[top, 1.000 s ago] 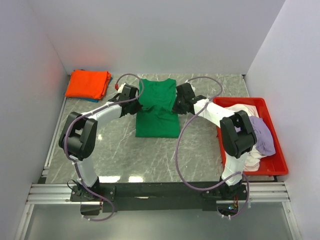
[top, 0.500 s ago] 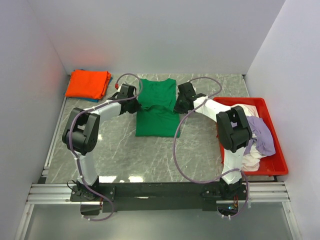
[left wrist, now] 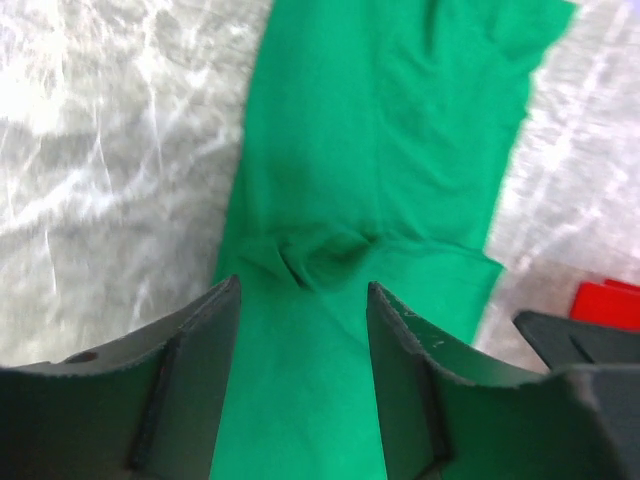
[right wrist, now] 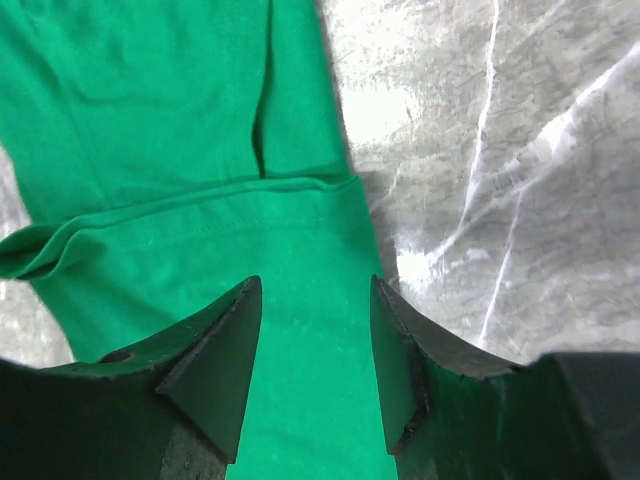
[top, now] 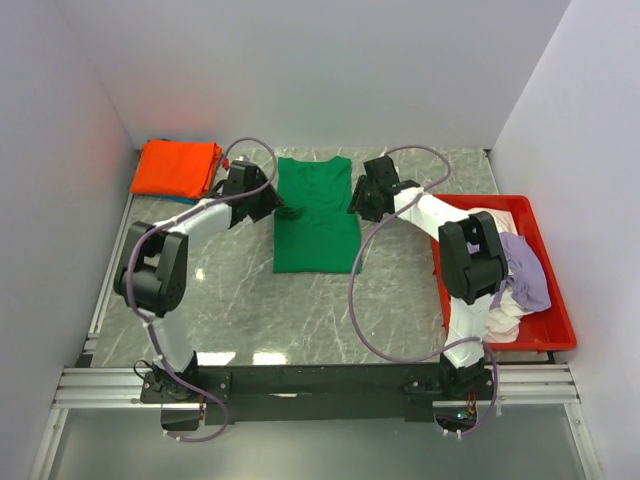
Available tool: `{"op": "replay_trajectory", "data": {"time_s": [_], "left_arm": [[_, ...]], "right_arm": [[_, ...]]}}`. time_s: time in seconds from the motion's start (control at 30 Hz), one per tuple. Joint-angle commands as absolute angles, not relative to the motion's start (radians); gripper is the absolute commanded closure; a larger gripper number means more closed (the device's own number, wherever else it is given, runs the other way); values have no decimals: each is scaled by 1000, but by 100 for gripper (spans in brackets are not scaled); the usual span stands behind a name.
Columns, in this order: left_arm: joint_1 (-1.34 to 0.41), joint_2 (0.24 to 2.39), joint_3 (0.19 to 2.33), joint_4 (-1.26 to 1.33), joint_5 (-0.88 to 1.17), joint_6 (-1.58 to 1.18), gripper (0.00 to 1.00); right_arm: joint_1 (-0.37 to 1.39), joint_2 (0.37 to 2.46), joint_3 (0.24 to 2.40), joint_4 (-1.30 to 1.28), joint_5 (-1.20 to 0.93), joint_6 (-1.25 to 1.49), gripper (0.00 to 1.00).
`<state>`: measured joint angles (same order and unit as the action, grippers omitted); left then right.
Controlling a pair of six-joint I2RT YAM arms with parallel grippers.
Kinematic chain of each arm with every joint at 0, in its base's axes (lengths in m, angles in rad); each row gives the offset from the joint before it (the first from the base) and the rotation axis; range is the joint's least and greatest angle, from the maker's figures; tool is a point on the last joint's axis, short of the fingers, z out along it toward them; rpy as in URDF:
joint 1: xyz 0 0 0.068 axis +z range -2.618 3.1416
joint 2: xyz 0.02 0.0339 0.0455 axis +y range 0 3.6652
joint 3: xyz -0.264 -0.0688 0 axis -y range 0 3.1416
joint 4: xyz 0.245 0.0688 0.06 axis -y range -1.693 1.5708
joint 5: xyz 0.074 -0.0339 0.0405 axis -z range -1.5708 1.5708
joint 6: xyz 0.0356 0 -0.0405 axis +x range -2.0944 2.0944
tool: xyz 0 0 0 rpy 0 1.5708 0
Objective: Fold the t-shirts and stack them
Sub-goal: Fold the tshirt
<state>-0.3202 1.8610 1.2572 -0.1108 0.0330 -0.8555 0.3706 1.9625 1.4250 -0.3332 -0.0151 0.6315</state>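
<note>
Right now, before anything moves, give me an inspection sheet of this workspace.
Surface: grey marbled tabletop, flat, glossy.
Job's things: bright green cloth t-shirt folded lengthwise mid-table; folded orange t-shirt stacked on a blue one, far left; white t-shirt and lilac t-shirt heaped in rigid red plastic tray.
Clutter: nothing seen.
Grippers: left gripper and right gripper open over the green shirt's edges, holding nothing.
Cables: purple cables loop off both arms.
Surroundings: white walls; metal rail at near edge.
</note>
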Motion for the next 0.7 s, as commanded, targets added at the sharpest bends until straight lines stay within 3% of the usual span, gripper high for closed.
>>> {"op": "replay_trajectory", "data": {"time_s": [0.0,0.07,0.1,0.2,0.27,0.43,0.67], "left_arm": [[-348,1730,1210,-77,28,-861,47],[-383,1715,1180,-71,18,-868,55],[-394,1717,1175,-71,18,-874,68],[-433,1759,1189,-86,14,-877,91],[-446,1807,1215,-107,8,-880,98],[-448,1913,1276,-107,20,-868,99],[-420,2089,1523,-207,25,-821,99]], "right_arm": [[390,1839,1414,-341,23,595,45],[429,1822,1401,-345,55,589,47],[445,1821,1397,-344,60,584,47],[492,1832,1388,-338,74,589,48],[520,1856,1403,-333,72,588,49],[551,1957,1492,-362,57,572,49],[546,2137,1722,-445,51,545,50]]}}
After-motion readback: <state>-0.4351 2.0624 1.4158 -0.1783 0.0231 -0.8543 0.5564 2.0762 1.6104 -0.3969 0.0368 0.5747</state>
